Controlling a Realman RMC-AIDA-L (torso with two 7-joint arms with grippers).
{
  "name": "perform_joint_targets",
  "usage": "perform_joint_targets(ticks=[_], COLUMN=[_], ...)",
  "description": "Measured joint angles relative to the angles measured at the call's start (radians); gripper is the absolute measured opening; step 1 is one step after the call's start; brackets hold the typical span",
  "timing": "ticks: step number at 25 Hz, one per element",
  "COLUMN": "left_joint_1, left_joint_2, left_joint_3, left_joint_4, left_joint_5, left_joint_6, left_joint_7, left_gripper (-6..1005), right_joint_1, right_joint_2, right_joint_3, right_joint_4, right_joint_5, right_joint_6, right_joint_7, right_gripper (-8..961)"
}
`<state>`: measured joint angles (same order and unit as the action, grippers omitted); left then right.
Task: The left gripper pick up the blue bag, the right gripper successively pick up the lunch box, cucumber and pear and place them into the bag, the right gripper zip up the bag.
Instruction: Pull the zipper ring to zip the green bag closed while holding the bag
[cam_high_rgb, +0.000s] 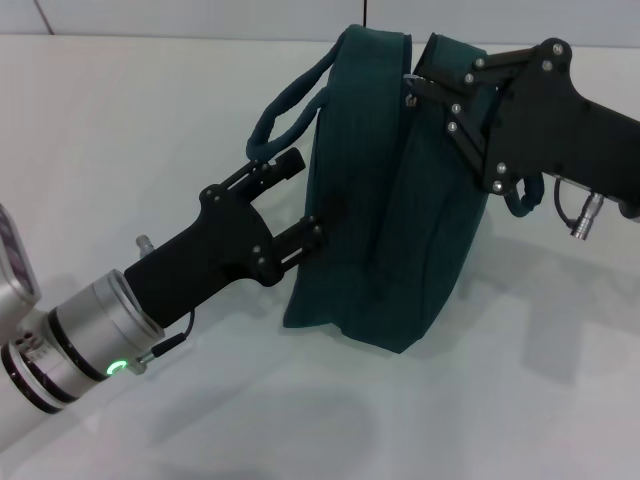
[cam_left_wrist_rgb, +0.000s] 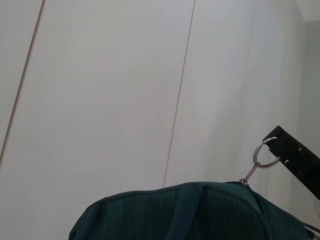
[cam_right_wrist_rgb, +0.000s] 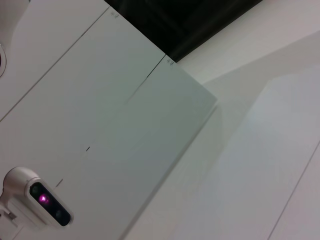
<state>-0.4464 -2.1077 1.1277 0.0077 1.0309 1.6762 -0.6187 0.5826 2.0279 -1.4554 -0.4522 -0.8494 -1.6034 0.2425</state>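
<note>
The blue bag (cam_high_rgb: 400, 200) stands upright in the middle of the white table, one handle hanging toward my left arm, the other by my right arm. My left gripper (cam_high_rgb: 300, 197) is closing on the bag's left edge, one finger by the left handle and the other against the side. At the bag's top, my right gripper (cam_high_rgb: 415, 85) is shut on the zipper's metal ring pull (cam_high_rgb: 410, 98). The left wrist view shows that ring pull (cam_left_wrist_rgb: 265, 155) hooked at a black fingertip (cam_left_wrist_rgb: 287, 152) above the bag's top (cam_left_wrist_rgb: 200, 210). Lunch box, cucumber and pear are out of view.
Bare white table (cam_high_rgb: 150, 120) surrounds the bag on all sides. A cable plug (cam_high_rgb: 585, 215) hangs under my right arm. The right wrist view shows only pale panels, a black area at the top and a small white device (cam_right_wrist_rgb: 42, 202) with a pink light.
</note>
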Motion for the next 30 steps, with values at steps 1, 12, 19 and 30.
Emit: perform_joint_targets(ticks=[1,12,19,30], left_joint_1=[0.0,-0.001,0.003,0.028], left_joint_2=[0.0,0.005,0.006,0.012], left_joint_3=[0.0,0.008,0.009,0.011], left_joint_4=[0.0,0.014,0.016,0.028], left_joint_5=[0.0,0.023,0.037,0.143], left_joint_6=[0.0,0.005,0.014,0.049], left_joint_7=[0.0,0.008,0.045,0.148], left_gripper=[775,500,180,61], right_joint_1=[-0.002,-0.019,-0.017,-0.009], right_joint_2=[0.0,0.0,0.0,-0.001], right_joint_3=[0.0,-0.011,-0.03,-0.029], right_joint_4=[0.0,0.005,0.035,0.064], right_joint_5=[0.0,0.01,0.073,0.113], right_joint_6=[-0.001,-0.016,-0.021,0.042], right_joint_7=[0.0,-0.002,0.048,0.212], right_gripper=[17,18,18,19])
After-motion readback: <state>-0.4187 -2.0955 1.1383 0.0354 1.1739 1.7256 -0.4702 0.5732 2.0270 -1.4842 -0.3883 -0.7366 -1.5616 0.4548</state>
